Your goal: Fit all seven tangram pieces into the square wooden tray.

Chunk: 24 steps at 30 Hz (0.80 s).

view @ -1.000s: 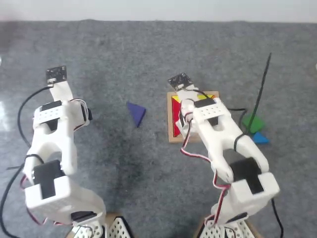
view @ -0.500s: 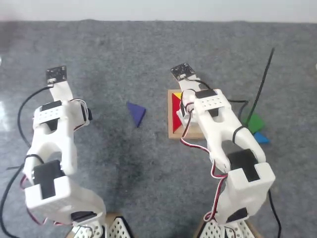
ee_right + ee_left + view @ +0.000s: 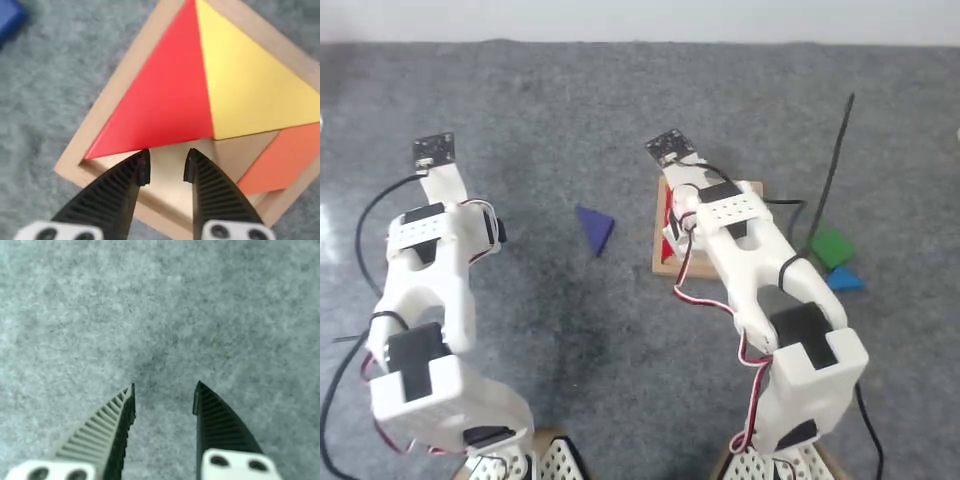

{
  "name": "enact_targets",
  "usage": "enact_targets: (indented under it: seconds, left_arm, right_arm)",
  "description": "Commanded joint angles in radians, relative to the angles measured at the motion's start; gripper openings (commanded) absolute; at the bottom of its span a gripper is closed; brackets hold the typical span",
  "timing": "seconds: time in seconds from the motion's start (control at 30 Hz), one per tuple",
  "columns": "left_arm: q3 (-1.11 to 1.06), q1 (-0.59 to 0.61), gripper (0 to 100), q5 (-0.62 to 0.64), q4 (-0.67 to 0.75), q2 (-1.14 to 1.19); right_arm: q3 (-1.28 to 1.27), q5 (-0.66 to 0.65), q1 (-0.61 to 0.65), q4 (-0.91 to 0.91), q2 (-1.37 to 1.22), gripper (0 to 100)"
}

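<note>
Square wooden tray [image 3: 111, 100] lies on the grey carpeted table [image 3: 570, 100], directly beneath the right gripper [image 3: 166, 161]; the jaws of this gripper stand a narrow gap apart and grip nothing; the fingertips hang over uncovered wood of the tray floor. Just ahead of the jaws, a large red triangle piece [image 3: 160, 100] lies flat in the tray, one edge running across just beyond both fingertips; a large yellow triangle piece [image 3: 250, 85] lies farther ahead, edge to edge with the red one; an orange piece [image 3: 285, 155] lies in the tray off to one side of the jaws, touching the yellow triangle; its full shape cannot be told. A dark blue triangle piece [image 3: 595, 228] lies on the carpet outside the tray, well apart from the right jaws on their left, between the two arms. A green piece [image 3: 830, 248] and a light blue triangle piece [image 3: 845, 280] lie outside the tray to the right of the right jaws, near each other; whether they touch cannot be told. The left gripper [image 3: 165, 387] is well apart from the tray; its jaws stand open and hold nothing; beneath them lies the grey carpet.
</note>
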State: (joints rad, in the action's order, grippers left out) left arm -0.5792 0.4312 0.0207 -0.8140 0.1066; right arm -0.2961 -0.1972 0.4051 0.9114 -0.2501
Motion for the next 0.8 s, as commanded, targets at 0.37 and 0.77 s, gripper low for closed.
enact_targets:
  seconds: [0.37,0.77]
  left_arm:
    - [0.013,-0.006,19,-0.011,0.017,-0.006]
    - [0.013,-0.008,19,-0.011,0.014,-0.006]
  right_arm:
    - [0.071,-0.06,-0.088,0.237,0.453,14.0]
    - [0.071,-0.158,-0.564,0.432,0.418,14.3]
